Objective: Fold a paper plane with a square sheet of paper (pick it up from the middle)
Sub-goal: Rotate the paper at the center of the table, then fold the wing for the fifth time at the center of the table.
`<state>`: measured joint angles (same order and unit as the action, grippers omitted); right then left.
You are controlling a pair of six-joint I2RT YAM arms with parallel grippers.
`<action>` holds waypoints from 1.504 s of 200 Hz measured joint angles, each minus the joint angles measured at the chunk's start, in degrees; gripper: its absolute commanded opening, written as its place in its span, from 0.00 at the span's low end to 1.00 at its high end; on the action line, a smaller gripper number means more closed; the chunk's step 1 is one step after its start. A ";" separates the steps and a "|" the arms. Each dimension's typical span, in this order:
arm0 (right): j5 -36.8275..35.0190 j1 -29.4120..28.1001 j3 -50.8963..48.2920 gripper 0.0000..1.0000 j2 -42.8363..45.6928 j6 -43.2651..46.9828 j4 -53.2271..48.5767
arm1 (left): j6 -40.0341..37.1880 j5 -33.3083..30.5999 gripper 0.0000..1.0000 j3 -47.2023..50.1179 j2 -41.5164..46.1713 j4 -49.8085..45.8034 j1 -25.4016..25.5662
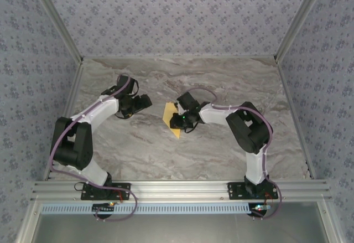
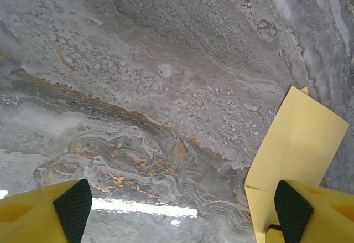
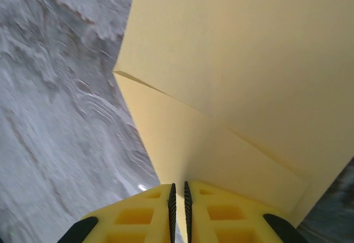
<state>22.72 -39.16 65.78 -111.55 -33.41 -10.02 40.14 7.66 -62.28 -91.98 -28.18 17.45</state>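
Your right gripper (image 3: 178, 190) is just above the folded paper (image 1: 171, 125), lying 12-to-6 at the centre of the table (image 1: 221, 154), jaws nearly shut by its 7 o'clock edge; your left gripper (image 2: 182, 204) is hovering spread at 9 o'clock.

Grey marble tabletop (image 1: 166, 154) (veined with orange) enclosed by floral-patterned walls (image 1: 177, 10).

Grey marble tabletop (image 1: 221, 149) with pale swirling veins; close up, rust-orange streaks (image 2: 133, 182) cross the stone, and a bright strip of glare (image 2: 144, 207) lies toward six o'clock; blue-grey floral wallpaper (image 1: 177, 10) stands at twelve o'clock and on both sides at nine and three; silver aluminium rails (image 1: 182, 187) run along the six o'clock edge.
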 measured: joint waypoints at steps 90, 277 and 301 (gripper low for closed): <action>4.09 7.19 -4.35 0.21 9.07 15.41 -5.86 | 0.11 3.65 0.89 1.81 0.00 2.80 0.00; 2.14 10.10 -20.70 0.10 11.74 -10.73 14.71 | 11.76 22.21 0.80 7.85 -7.04 23.65 7.17; 4.17 11.26 -22.14 0.10 11.72 -10.95 17.16 | 13.44 24.44 0.79 8.57 -8.50 26.36 8.76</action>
<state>26.89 -27.90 43.64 -99.83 -44.36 7.14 53.58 32.10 -53.71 -100.49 -1.83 26.22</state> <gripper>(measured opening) 0.098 0.796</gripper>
